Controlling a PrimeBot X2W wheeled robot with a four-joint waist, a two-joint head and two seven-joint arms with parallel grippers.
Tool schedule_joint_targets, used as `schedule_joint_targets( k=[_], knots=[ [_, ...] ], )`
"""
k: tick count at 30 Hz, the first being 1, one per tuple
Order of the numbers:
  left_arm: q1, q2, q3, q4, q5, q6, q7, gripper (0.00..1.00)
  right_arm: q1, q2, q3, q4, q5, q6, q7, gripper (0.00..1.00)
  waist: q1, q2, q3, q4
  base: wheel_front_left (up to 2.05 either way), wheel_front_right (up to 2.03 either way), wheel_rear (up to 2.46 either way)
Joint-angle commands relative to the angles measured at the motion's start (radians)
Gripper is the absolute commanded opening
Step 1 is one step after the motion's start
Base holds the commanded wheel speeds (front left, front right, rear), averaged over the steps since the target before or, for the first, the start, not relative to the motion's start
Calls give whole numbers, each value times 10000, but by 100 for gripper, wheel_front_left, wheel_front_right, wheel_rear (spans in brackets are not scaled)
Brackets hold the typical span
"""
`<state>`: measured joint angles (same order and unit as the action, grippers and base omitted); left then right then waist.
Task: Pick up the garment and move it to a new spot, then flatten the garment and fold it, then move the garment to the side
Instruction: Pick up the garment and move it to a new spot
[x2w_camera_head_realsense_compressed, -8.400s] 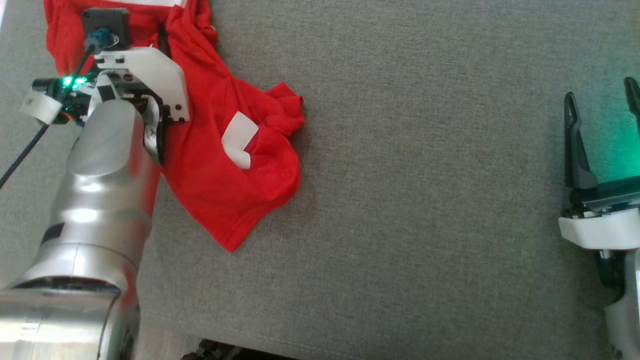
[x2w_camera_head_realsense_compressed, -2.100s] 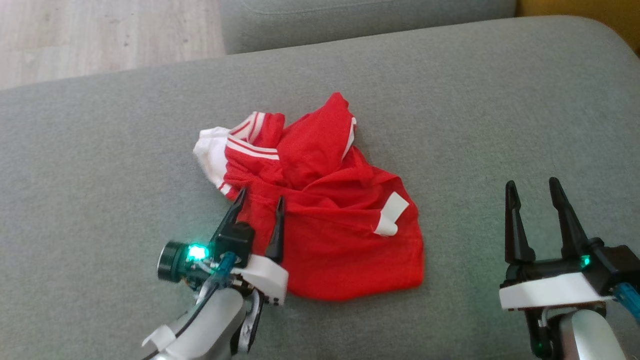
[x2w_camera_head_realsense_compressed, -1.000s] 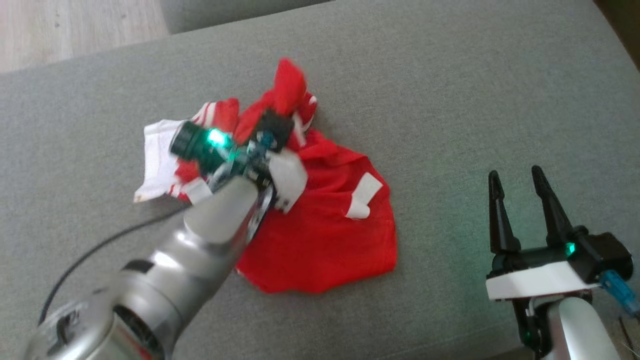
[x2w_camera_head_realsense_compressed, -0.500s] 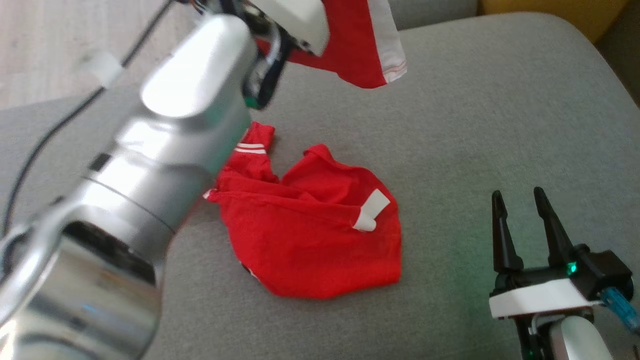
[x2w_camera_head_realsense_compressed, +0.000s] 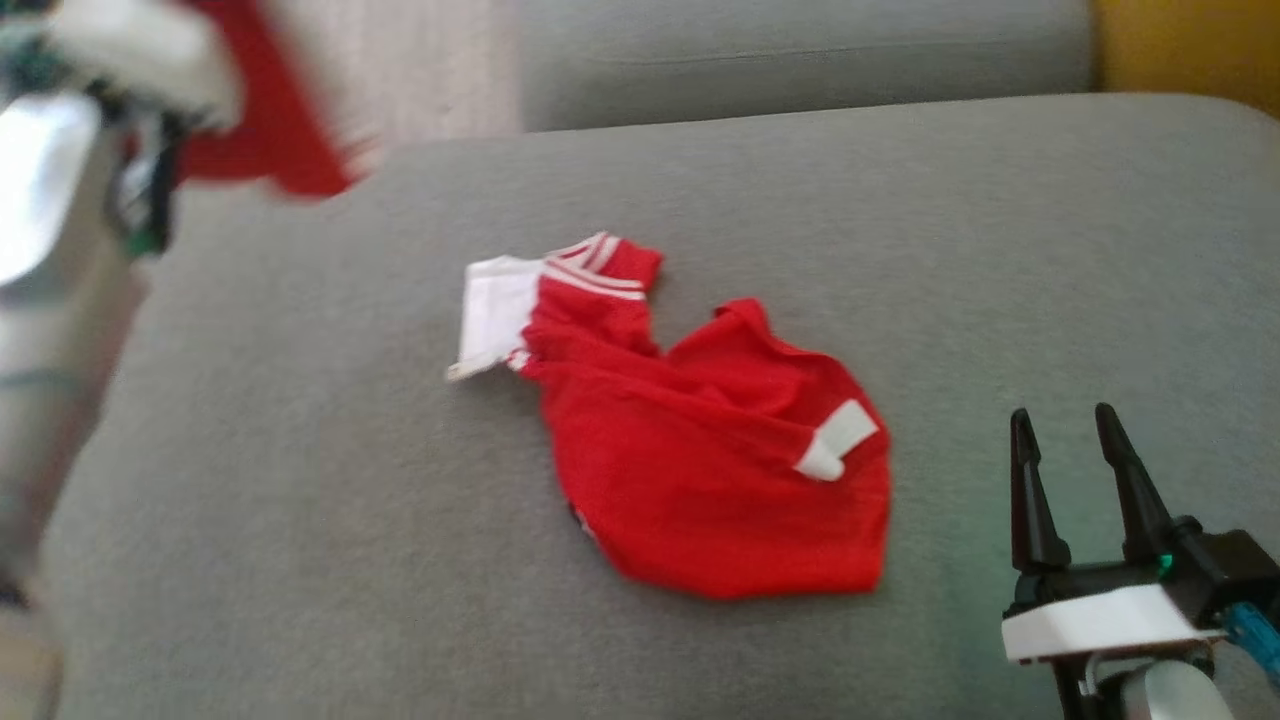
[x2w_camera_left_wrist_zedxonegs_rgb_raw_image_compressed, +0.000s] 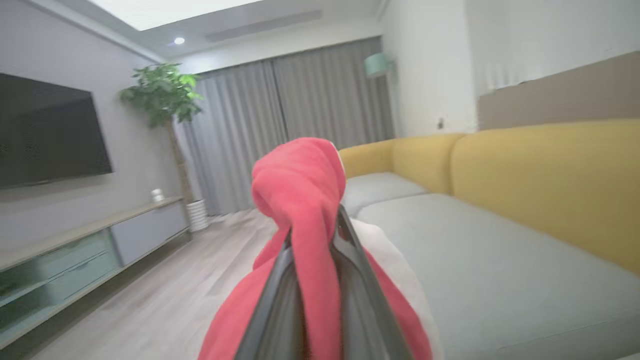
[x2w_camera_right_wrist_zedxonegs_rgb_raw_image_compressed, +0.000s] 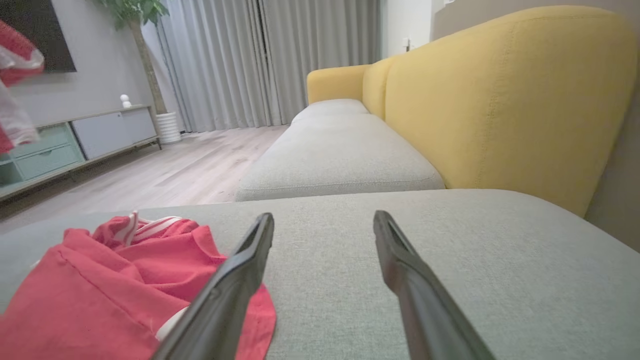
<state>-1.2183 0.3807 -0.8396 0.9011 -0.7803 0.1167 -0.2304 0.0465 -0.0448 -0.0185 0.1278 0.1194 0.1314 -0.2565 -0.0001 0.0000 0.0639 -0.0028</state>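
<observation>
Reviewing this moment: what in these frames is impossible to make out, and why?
- Left wrist view: the red cloth wraps the tips of the left tool, hiding how much is pinched; the bottom edge cuts its hanging part.
- Head view: that cloth is motion-blurred and cut by the top edge.
- Head view: the garment on the cushion is crumpled; its folds hide its type.

Garment (x2w_camera_head_realsense_compressed: 700, 490) red, white-striped; cushion (x2w_camera_head_realsense_compressed: 300, 560) grey; backrest (x2w_camera_right_wrist_zedxonegs_rgb_raw_image_compressed: 500, 100) yellow.
</observation>
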Motion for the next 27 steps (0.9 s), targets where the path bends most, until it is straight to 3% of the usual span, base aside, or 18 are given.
schedule_joint_targets(
  k=[1,4,9,19,20,21,27],
  knots=[
    [-38,898,516,-90,56,260,-158,0,-195,-54,170,-421,-175,-7,-53,100,1,0,287,666,0,0,0],
    [525,1523,768,32,83,624,-254,0,-335,-54,208,-518,-397,-7,-53,100,1,0,671,1114,0,0,0],
    [1724,1819,1270,136,23,1116,-306,0,-690,-54,229,-670,-803,-7,-53,100,1,0,1447,1672,0,0,0],
    [3736,1493,2763,496,-338,740,-312,0,-1177,-122,414,-686,-1083,-7,-53,100,1,0,2176,1682,0,0,0],
    [3829,1465,2860,517,-287,675,-312,40,-1186,-122,420,-659,-1078,-7,-53,100,1,0,2138,1628,0,0,0],
    [3891,1478,2970,462,-178,635,-312,100,-1191,-119,431,-632,-1071,-7,-53,100,1,0,2070,1555,0,0,0],
    [4594,1625,3785,-813,791,592,-313,100,-1119,-90,455,-582,-1001,-7,-53,100,1,0,1281,1038,0,0,0]
  ],
)
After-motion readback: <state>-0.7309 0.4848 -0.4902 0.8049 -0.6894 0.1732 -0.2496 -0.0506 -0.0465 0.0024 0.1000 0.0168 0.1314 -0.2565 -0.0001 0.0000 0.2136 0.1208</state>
